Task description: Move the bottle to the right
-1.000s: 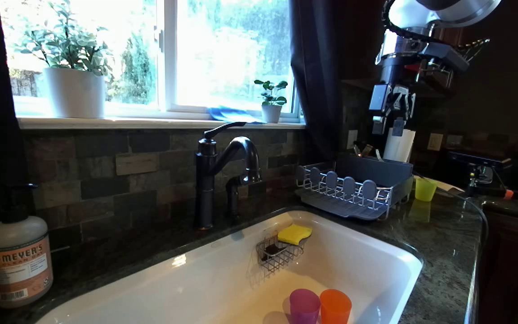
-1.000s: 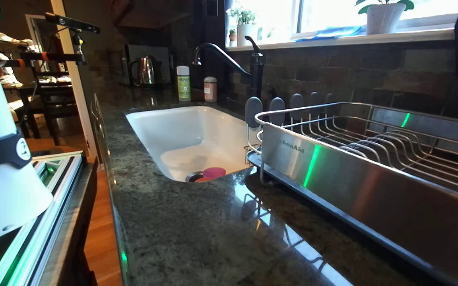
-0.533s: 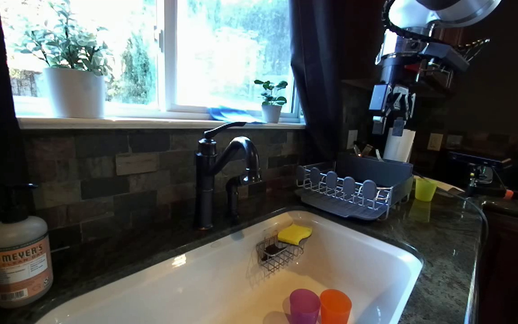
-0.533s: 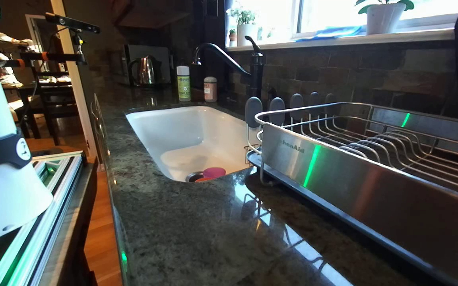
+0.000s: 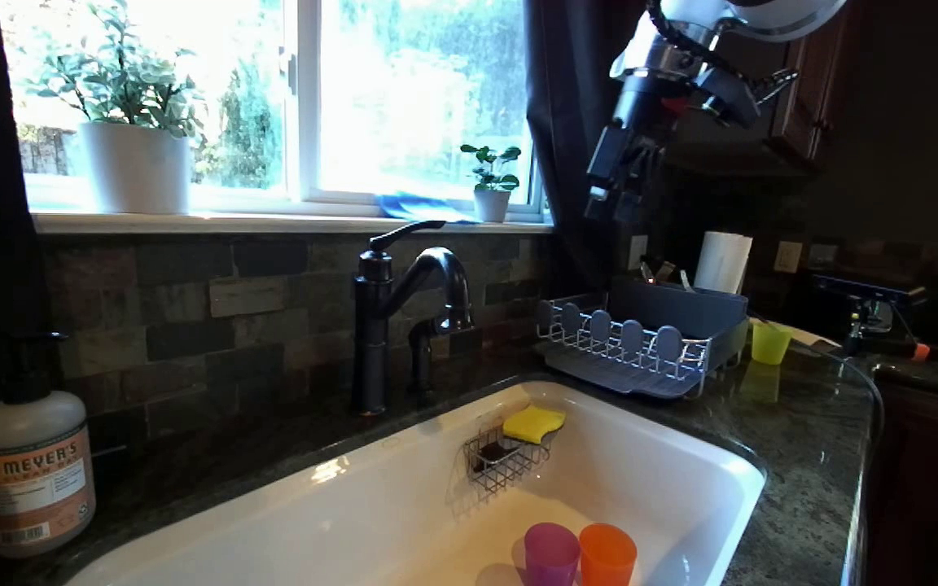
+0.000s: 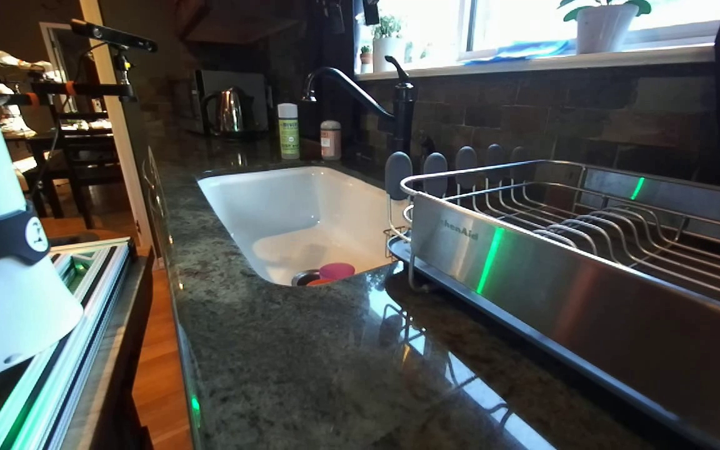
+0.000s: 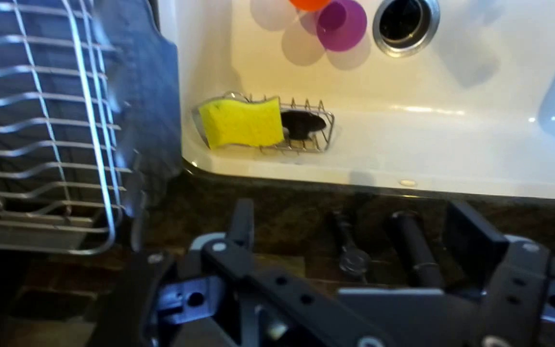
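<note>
A kitchen: sink (image 6: pixel 291 203), faucet (image 5: pixel 370 342), dish rack (image 6: pixel 560 281) and silver kettle (image 6: pixel 230 112)

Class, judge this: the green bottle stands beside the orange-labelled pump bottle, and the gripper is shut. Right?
Not shut: in the wrist view the gripper is open, jaws wide apart. The green bottle does stand beside the orange-labelled pump bottle.

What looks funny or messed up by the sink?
The yellow sponge looks a bit crooked: it lies bent and wavy on top of one end of the wire caddy instead of down inside. I can't see any spills or breaks.
</note>
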Action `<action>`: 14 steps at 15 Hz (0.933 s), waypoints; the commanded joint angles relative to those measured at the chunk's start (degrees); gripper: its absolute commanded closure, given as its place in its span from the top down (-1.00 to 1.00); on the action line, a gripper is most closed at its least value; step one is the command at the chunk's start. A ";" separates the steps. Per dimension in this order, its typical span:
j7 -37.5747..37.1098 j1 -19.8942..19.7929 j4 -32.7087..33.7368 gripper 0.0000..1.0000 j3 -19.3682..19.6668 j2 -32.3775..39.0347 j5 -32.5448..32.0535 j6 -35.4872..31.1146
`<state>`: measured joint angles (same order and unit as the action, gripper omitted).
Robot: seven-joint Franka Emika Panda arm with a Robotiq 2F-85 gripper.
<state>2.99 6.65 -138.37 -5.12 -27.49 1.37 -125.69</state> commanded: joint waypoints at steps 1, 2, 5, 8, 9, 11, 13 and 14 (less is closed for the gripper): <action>1.48 5.06 7.19 1.00 -4.89 9.49 0.15 -6.02; 1.83 6.13 10.28 1.00 -6.39 12.07 -0.68 -6.42; 1.85 8.93 16.37 1.00 -11.39 17.31 -3.90 -8.62; 5.37 11.80 22.05 1.00 -14.23 23.17 -4.46 -10.94; 7.68 13.13 22.92 1.00 -14.56 25.20 -1.18 -13.41; 5.77 12.74 21.13 1.00 -14.45 22.36 -1.59 -12.19; 6.08 13.22 21.92 1.00 -14.65 23.87 -1.39 -12.44; 6.08 13.10 21.92 1.00 -14.52 23.79 -1.39 -12.43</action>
<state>9.22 19.68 -116.69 -19.66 -3.83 0.11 -138.29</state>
